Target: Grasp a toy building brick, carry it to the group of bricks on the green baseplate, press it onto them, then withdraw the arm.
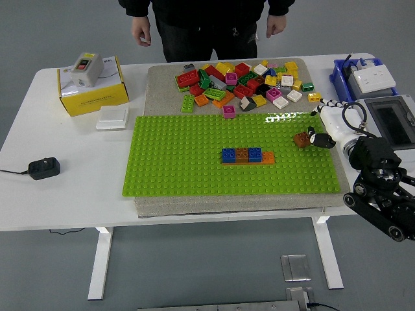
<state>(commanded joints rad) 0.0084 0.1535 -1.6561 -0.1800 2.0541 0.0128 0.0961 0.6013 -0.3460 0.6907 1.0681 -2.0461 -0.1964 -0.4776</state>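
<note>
- Brown brick (301,138) rests on the green baseplate (181,162) near its right edge, well apart from the brick group (248,155).
- Right hand (322,136) is open and drawing back from it, up and to the right.

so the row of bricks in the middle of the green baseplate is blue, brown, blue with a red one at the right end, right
Not quite. In the head view the row of bricks on the green baseplate runs blue, brown, blue, but the brick at its right end is orange, not red. The rest is right: the row sits near the middle of the plate.
</note>
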